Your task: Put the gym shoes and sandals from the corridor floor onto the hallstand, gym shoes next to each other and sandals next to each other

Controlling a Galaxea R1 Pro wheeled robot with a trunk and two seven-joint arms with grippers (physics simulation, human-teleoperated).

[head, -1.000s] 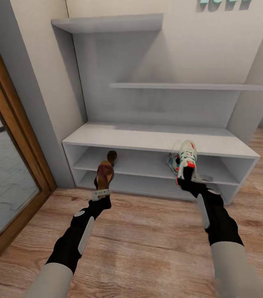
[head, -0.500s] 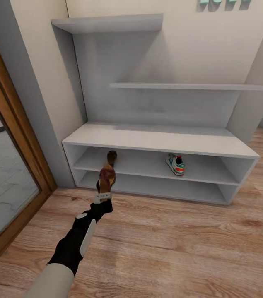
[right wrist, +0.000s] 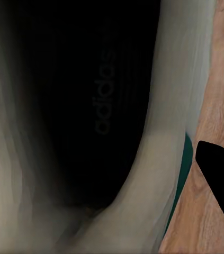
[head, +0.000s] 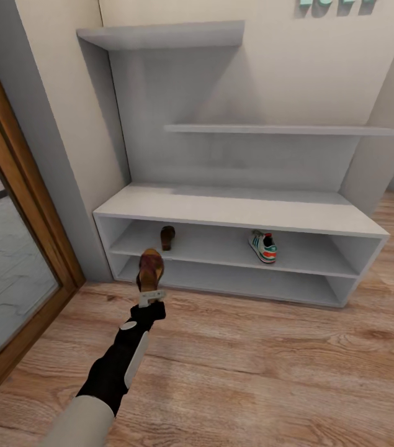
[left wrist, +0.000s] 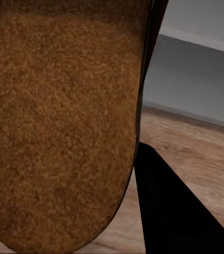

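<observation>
My left gripper [head: 151, 297] held a sandal [head: 150, 269] before the hallstand [head: 240, 211]; another sandal [head: 167, 236] and a gym shoe [head: 263, 246] sat on its upper open shelf. The right fingers [right wrist: 220, 174] apparently gripped the other gym shoe [right wrist: 90, 132].

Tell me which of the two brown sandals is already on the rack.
The smaller-looking sandal lying on the hallstand's upper open shelf, left of the gym shoe. The other sandal is off the rack, gripped by the left end effector.
</observation>
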